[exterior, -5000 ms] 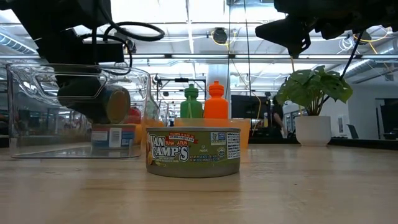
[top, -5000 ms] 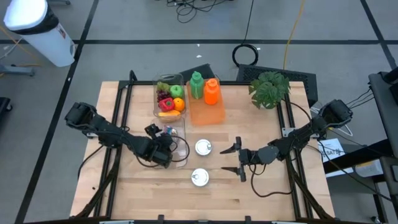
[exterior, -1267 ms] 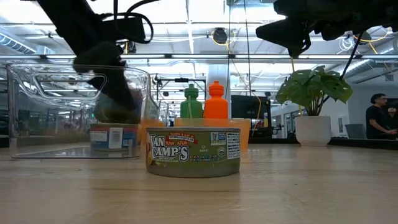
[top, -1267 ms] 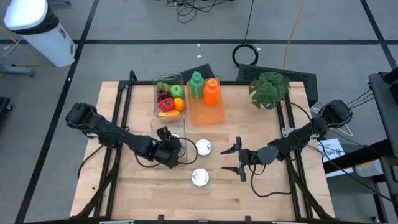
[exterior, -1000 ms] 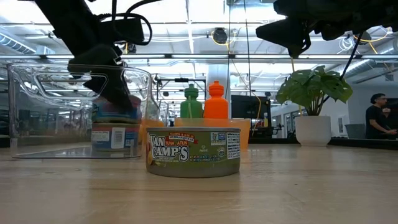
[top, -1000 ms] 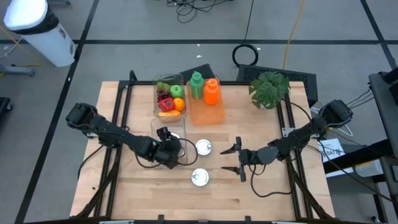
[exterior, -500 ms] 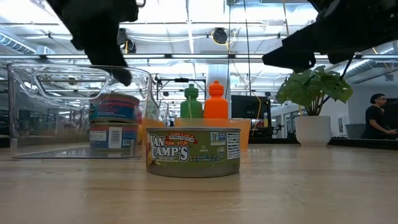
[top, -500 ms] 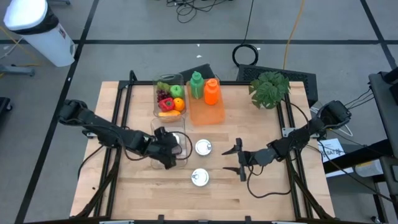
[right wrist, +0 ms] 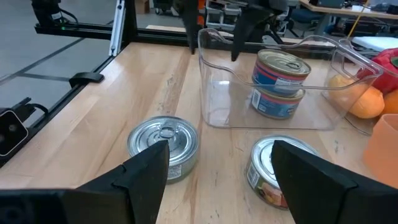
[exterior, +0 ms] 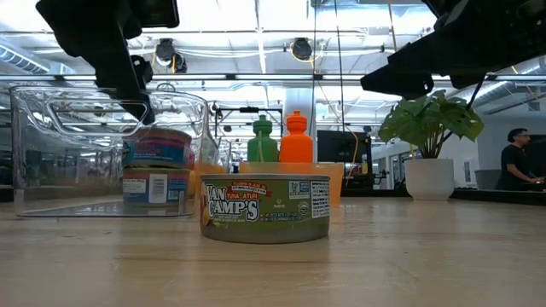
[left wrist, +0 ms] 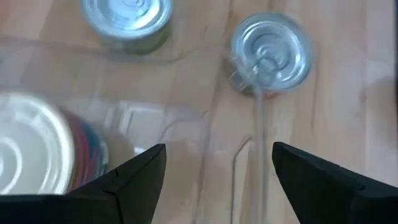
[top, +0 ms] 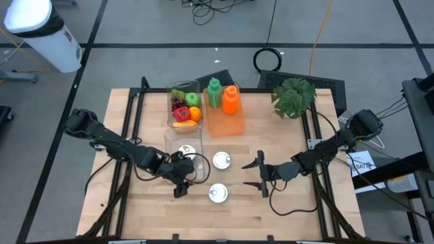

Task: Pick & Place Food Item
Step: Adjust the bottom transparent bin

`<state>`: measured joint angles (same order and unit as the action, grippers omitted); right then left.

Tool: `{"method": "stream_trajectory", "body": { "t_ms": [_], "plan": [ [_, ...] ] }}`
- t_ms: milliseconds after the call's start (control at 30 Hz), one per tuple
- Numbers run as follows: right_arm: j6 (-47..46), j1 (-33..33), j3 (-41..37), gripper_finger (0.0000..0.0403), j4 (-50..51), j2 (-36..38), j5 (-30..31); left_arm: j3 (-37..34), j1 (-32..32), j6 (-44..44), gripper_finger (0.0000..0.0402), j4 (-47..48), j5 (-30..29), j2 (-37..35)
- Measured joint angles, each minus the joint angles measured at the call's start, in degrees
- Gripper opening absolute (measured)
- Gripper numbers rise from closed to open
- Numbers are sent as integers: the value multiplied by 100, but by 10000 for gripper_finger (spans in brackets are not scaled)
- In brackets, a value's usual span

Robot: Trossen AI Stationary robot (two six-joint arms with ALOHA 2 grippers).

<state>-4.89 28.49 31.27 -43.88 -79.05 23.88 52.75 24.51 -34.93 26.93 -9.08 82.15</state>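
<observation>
Two tuna cans [right wrist: 278, 84] sit stacked inside the clear bin [right wrist: 217, 93], evidently delivered, while the left gripper [top: 178, 183] hovers above its rim, wide open and empty, and the right gripper [top: 258, 173] waits, likewise open, near two loose cans [right wrist: 163, 147].

Stacked cans [exterior: 156, 169] smeared behind clear bin [exterior: 51, 145] wall, labels unreadable. Left wrist view: top can [left wrist: 28, 149] blurry, cut by frame edge. Person [exterior: 517, 162] tiny, partly cropped.

Left hand [top: 178, 177] raised over table, fingers apart, empty. Right hand [top: 259, 174] hovering, fingers apart.
</observation>
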Motion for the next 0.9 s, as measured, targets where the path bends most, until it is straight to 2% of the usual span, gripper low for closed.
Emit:
{"method": "stream_trajectory", "body": {
  "t_ms": [133, 533, 800, 900],
  "plan": [
    [0, 0, 0, 265, 0, 0, 0, -99, -108, 292, 305, -178, -34, -2],
    [0, 0, 0, 265, 0, 0, 0, -380, -743, 377, 306, -427, 397, -11],
    [0, 0, 0, 265, 0, 0, 0, -380, -849, 553, 306, -346, 451, -24],
    [0, 0, 0, 265, 0, 0, 0, -380, -870, 833, 306, -553, 802, -64]
  ]
}}
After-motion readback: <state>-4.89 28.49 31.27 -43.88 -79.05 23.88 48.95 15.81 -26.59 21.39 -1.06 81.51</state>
